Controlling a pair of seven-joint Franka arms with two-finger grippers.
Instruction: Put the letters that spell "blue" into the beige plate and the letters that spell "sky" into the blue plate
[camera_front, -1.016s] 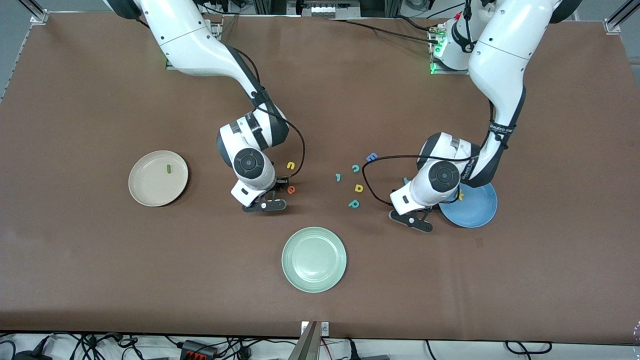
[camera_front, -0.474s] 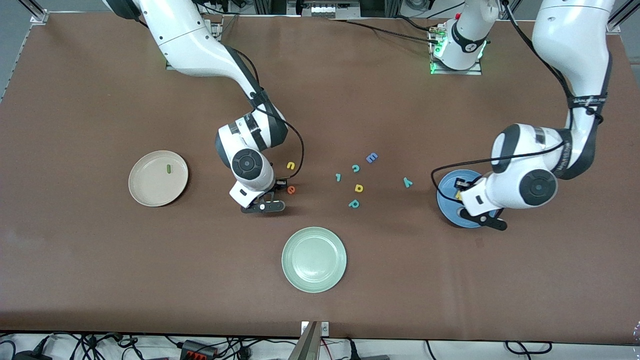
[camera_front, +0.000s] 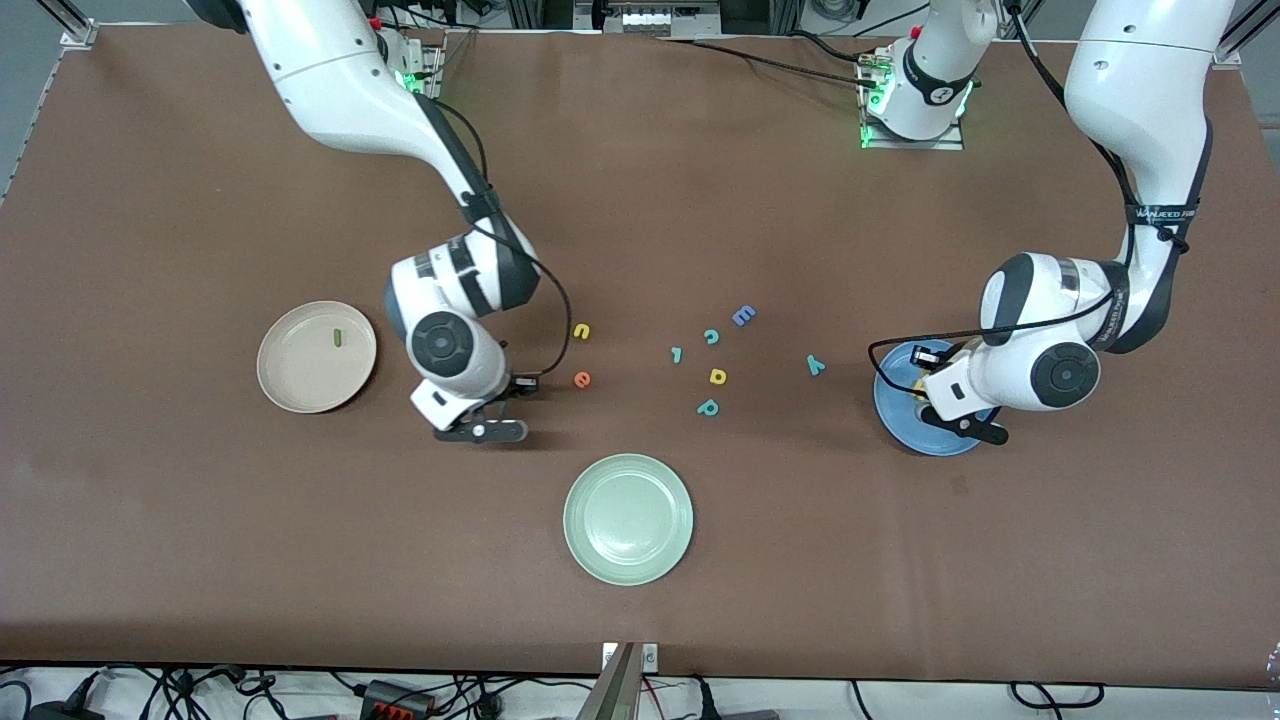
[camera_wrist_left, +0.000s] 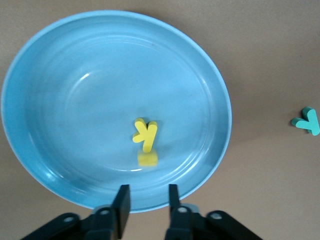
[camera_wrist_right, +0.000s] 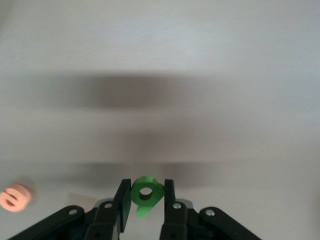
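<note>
A pale green plate (camera_front: 628, 518) sits low in the frame's centre; above it lie teal l (camera_front: 677, 354), c (camera_front: 711, 336), p (camera_front: 708, 407), yellow a (camera_front: 718, 376) and blue m (camera_front: 743, 315).

— Any print or labels to read?
— Just a band of white lettering (camera_front: 1160, 212) on the left arm, too small to make out. The rest is foam letter shapes.
— Which ones?
— A green b (camera_wrist_right: 146, 194) is pinched in the right tool (camera_wrist_right: 145, 199), with an orange e (camera_front: 582, 378) and a yellow u (camera_front: 581, 331) just beside that tool. A yellow k (camera_wrist_left: 145, 135) lies in the blue plate (camera_wrist_left: 75, 100) under the left tool (camera_wrist_left: 145, 200).
— And between the tools?
— On the table (camera_front: 200, 550): teal l (camera_front: 677, 354), teal c (camera_front: 711, 336), blue m (camera_front: 743, 315), yellow a (camera_front: 717, 376), teal p (camera_front: 708, 407), and teal y (camera_front: 815, 365).
</note>
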